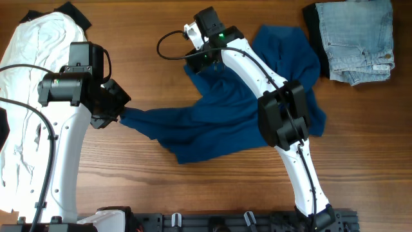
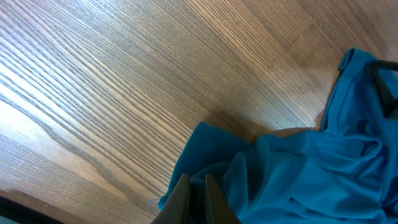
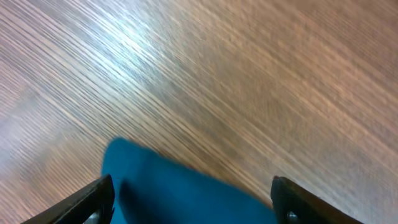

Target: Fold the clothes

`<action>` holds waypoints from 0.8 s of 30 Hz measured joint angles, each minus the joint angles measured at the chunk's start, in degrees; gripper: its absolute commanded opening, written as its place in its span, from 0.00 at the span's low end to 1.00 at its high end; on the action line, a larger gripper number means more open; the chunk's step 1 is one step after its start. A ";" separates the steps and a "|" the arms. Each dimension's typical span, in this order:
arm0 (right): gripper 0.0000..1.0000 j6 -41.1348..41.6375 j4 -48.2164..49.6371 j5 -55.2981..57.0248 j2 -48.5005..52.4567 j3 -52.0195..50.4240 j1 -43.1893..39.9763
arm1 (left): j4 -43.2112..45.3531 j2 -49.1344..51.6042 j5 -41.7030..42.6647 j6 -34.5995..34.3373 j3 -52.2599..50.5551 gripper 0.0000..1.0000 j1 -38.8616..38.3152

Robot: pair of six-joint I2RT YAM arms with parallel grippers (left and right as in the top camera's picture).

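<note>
Overhead, the blue garment (image 1: pixel 212 122) lies rumpled mid-surface (image 1: pixel 161 193), one corner stretched toward the left gripper (image 1: pixel 122 115), probably to spread it flat. At the left wrist, the jaws are pinching that cloth. At the right wrist, the right gripper (image 3: pixel 189 194) is spread wide over another corner (nothing gripped yet).

Robotics lab (arms (image 1: pixel 302 161) at wooden table (image 1: pixel 148 26))

White garment (image 1: pixel 26 45) partly beyond left edge.

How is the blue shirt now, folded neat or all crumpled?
Crumpled, not folded. The blue shirt lies bunched and wrinkled on the table, one corner stretched out in the left gripper.
</note>
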 measured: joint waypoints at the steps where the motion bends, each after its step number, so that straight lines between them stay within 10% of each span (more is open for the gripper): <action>1: 0.81 -0.11 1.20 -0.46 0.00 0.02 0.07 | -0.02 0.00 0.00 0.00 0.00 0.04 0.00; 14: 0.76 -0.74 -0.17 -1.29 2.93 0.55 2.08 | -0.02 0.00 -0.02 0.00 0.00 0.04 0.00; 19: 0.09 -0.57 -0.94 0.61 3.04 0.63 2.08 | -0.07 0.00 0.00 0.00 0.00 0.04 0.00; 24: 0.04 0.83 -2.34 2.36 3.04 1.33 1.60 | 0.68 0.00 -0.22 0.00 0.00 0.04 0.00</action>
